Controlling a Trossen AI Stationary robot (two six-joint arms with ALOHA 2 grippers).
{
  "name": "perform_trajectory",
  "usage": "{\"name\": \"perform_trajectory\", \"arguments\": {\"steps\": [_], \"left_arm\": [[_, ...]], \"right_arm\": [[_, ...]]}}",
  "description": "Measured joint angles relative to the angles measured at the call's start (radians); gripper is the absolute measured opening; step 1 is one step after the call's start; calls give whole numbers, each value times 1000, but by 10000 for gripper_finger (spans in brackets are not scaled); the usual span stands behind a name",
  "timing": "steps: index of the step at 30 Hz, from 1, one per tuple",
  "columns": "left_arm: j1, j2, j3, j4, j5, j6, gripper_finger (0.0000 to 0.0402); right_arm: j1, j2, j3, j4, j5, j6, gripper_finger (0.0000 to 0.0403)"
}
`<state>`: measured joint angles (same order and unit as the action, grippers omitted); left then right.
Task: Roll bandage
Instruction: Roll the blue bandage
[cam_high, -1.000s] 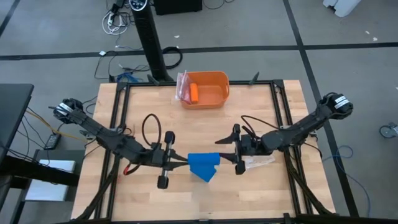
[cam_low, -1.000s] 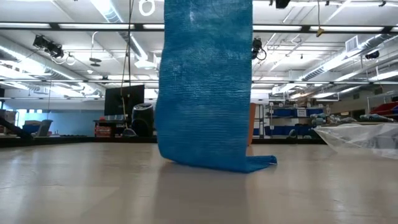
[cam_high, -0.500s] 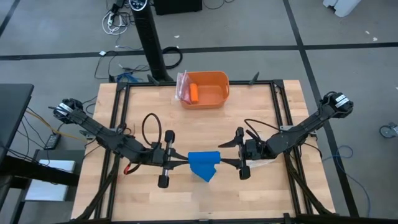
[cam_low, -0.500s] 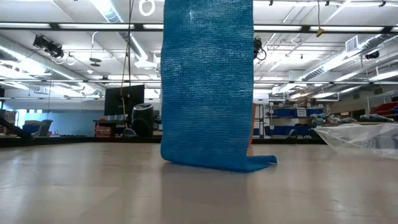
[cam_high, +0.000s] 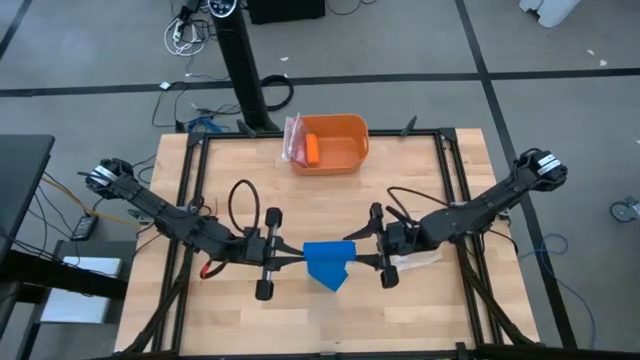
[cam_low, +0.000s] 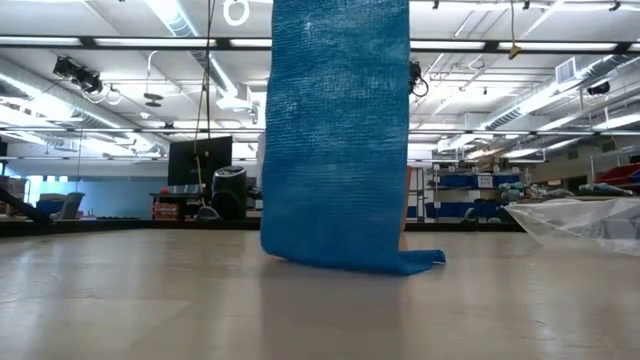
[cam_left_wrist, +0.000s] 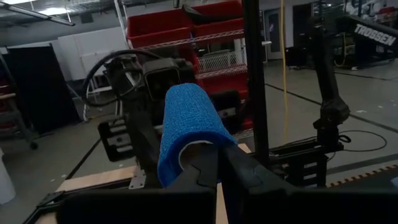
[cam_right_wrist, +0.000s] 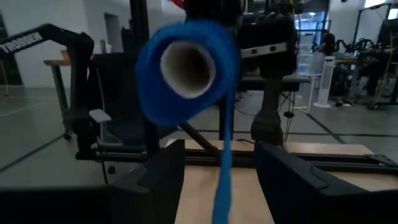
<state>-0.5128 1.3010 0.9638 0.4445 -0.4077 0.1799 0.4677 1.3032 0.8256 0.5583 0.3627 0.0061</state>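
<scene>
Near the front middle of the tabletop (cam_high: 240, 170), the bandage (cam_high: 325, 263) is held up between the two arms. Its rolled part, wound on a pale core, sits at the tip of the left tool (cam_high: 292, 261), whose fingers (cam_left_wrist: 205, 171) are closed narrowly on the roll's near rim. A long blue strip hangs straight down from the roll. Seen from table height, the strip's lower end (cam_low: 345, 255) rests on the wood and folds sideways into a short flat tail.

The right tool (cam_high: 362, 256) faces the roll's other end from the opposite side. Its two fingers (cam_right_wrist: 165, 168) stand wide apart, one on each side of the hanging strip. They do not appear to touch the cloth. The open core of the roll looks directly toward this wrist camera.

At the far edge of the tabletop stands an orange bin (cam_high: 332, 143). It contains a small orange cylinder (cam_high: 312, 149), with a crinkled pink packet (cam_high: 293, 137) against its left wall. A clear plastic bag (cam_high: 415, 260) lies on the wood beneath the right arm, just beside the right tool.
</scene>
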Motion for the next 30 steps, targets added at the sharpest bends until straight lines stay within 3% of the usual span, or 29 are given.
{"name": "perform_trajectory", "arguments": {"steps": [7,14,30], "left_arm": [[1,0,0,3,2,-5,8],[-22,0,0,-1,1,-3,8],[-71,0,-1,-20,-4,5,8]], "right_arm": [[-17,78,65,0,81,-81,148],[-1,28,74,-52,125,-153,15],[4,-18,74,-115,280,-228,3]]}}
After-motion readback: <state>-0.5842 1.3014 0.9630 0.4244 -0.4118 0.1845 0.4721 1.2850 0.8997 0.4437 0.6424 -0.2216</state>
